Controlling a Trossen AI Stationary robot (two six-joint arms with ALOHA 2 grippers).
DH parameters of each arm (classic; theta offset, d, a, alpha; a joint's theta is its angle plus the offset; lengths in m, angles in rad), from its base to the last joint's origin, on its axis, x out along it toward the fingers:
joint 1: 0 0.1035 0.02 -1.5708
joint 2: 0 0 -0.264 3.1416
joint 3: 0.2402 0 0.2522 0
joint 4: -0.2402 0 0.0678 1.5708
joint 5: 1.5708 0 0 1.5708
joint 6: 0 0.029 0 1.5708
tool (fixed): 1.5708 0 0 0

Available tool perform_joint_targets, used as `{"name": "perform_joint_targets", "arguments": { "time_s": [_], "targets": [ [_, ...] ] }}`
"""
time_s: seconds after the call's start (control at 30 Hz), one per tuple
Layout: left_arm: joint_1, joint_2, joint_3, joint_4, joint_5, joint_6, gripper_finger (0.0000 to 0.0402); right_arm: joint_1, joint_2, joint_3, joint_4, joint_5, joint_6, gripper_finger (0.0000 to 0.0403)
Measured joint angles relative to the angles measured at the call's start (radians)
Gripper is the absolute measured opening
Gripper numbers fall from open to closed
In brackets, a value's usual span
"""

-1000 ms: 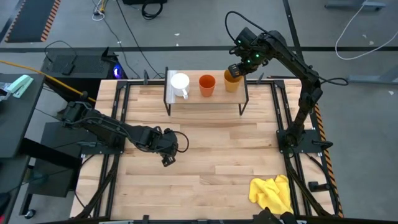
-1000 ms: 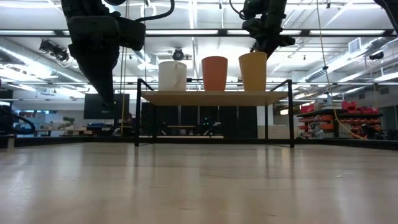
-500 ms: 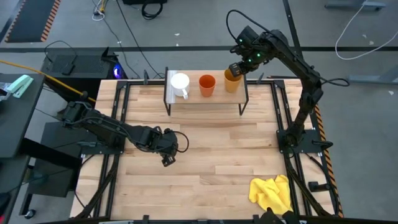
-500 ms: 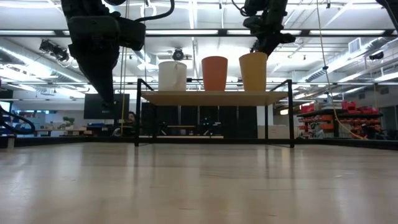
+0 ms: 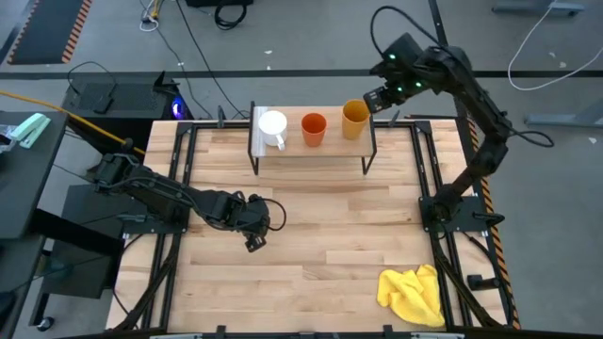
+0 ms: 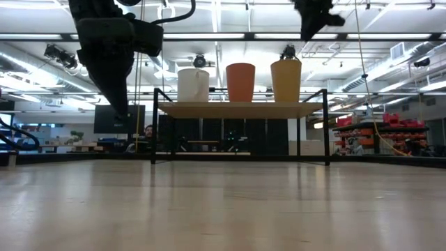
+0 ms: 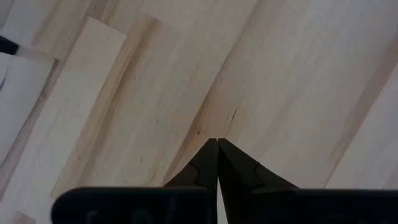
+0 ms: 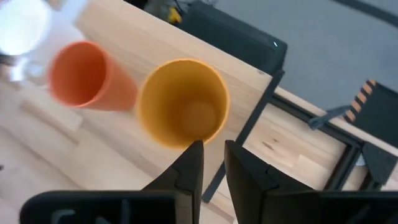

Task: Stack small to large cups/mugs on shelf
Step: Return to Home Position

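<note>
Three cups stand upright on their bases in a row on the small wood shelf [image 5: 311, 151] [image 6: 240, 109] at the table's far side: the white mug [image 5: 272, 125] [image 6: 193, 84], the orange-red cup [image 5: 313, 127] [image 6: 240, 82] and the taller mustard-yellow cup [image 5: 355, 117] [image 6: 286, 80]. My right gripper [image 5: 375, 97] [image 8: 213, 155] hangs above and just right of the mustard cup [image 8: 181, 102], open and holding nothing. My left gripper [image 5: 254, 242] [image 7: 217, 142] waits shut above the table's left middle.
A crumpled yellow cloth [image 5: 412, 292] lies at the table's near right corner. Black frame rails [image 5: 426, 169] run along the table's sides. Bare wood tabletop [image 5: 320, 235] spreads between the shelf and the near edge.
My right gripper has left the mustard cup's rim, rising and swinging toward the table's right edge. The cup stays upright on the shelf's right end.
</note>
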Motion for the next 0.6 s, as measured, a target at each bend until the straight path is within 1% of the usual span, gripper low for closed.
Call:
{"name": "perform_joint_targets", "arguments": {
  "time_s": [0.17, 0.27, 0.33, 0.4, 0.5, 0.6],
  "targets": [
    [-0.001, 0.0, 0.0, 0.015, -0.001, -0.026, 0.0023, 0.073, -0.098, 0.0, 0.002, 0.0, 0.002, 0.0074],
    [-0.001, 0.0, 0.0, 0.026, 0.0, -0.086, 0.0027, 0.138, -0.159, 0.001, 0.002, 0.0, 0.016, 0.0073],
    [-0.001, 0.0, 0.0, 0.043, 0.001, -0.098, 0.0027, 0.185, -0.2, 0.001, 0.0, -0.001, 0.037, 0.0072],
    [-0.001, 0.0, 0.001, 0.046, 0.004, -0.123, 0.0025, 0.228, -0.239, 0.002, -0.009, -0.001, 0.073, 0.0072],
    [-0.001, 0.0, 0.001, 0.047, 0.006, -0.169, 0.0021, 0.294, -0.294, 0.002, -0.009, 0.0, 0.188, 0.0072],
    [-0.001, 0.0, 0.001, 0.046, 0.019, -0.2, 0.0017, 0.375, -0.345, -0.012, -0.01, 0.001, 0.211, 0.0071]
  ]
}}
